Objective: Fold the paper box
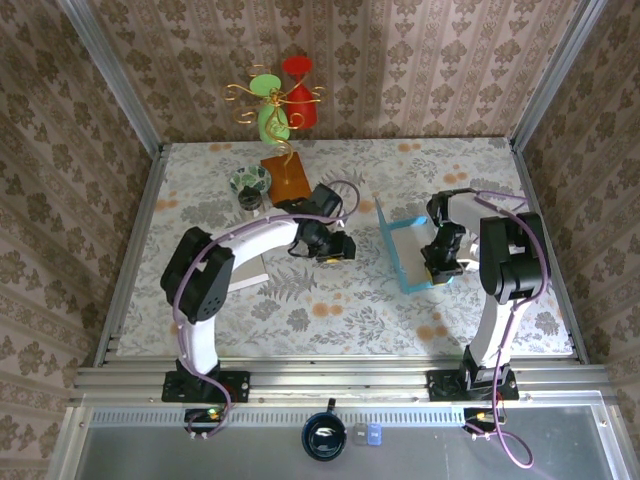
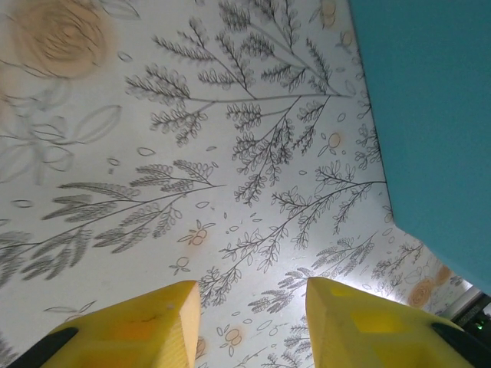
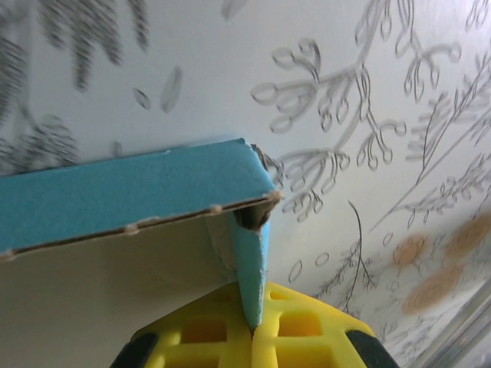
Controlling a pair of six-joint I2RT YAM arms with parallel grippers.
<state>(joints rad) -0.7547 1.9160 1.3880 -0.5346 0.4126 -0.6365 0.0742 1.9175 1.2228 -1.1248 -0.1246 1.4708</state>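
Note:
The paper box (image 1: 408, 256) is a light-blue card tray lying right of the table's middle, with a long wall raised on its left side. My right gripper (image 1: 441, 264) is at the box's right end. In the right wrist view the right gripper (image 3: 253, 331) is shut on a thin blue side wall of the box (image 3: 130, 188), right at a folded corner. My left gripper (image 1: 340, 247) hovers just left of the box. Its yellow fingers (image 2: 153, 322) stand open above the patterned tablecloth with nothing between them, and the box's blue wall (image 2: 430, 115) is off to their upper right.
A brown wooden block (image 1: 285, 178) bearing a gold wire stand with red and green cones stands at the back. A small patterned bowl (image 1: 250, 182) sits beside it. A white sheet (image 1: 248, 270) lies under the left arm. Metal rails edge the table.

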